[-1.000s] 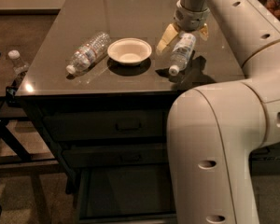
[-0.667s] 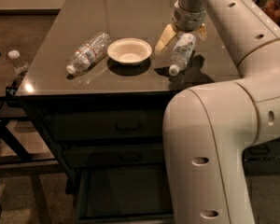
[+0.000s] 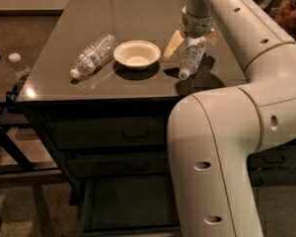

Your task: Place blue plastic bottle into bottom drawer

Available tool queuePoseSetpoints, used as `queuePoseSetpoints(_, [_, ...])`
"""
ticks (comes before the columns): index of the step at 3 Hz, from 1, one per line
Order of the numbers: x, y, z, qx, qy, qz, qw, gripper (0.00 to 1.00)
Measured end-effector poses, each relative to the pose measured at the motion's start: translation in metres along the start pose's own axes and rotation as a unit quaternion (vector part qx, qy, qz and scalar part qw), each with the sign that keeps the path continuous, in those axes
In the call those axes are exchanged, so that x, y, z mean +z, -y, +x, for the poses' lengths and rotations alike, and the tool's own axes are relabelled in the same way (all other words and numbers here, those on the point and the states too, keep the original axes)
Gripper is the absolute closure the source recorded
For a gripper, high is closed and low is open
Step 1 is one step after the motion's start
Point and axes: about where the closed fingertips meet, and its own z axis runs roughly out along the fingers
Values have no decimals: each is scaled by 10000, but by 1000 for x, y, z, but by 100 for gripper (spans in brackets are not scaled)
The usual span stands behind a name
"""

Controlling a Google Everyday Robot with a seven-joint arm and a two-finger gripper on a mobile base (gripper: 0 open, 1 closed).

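Hovering the gripper over the tabletop's right side, spreading its jaws wide astride the blue bottle, lying cap toward the front edge. Showing open tabletop behind; crowding the left with bowl and clear bottle. Standing open below, beside the arm: bottom drawer. Resting on brown floor.

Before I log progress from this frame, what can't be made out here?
Camera view:
Gripper, over the far end of the blue plastic bottle on the tabletop: its hold is masked by its own wrist.
Bottom drawer: right part behind the arm, front cut by the lower edge.
Label print: too small.
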Motion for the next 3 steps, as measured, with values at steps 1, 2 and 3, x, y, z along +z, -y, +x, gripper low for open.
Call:
queuePoseSetpoints(1, [6,5,2,-5,-8,-18,10000,0])
queuePoseSetpoints(2, [6,5,2,-6,-8,-19,10000,17])
queuePoseSetpoints(3, [6,5,2,-6,-8,-19,10000,40])
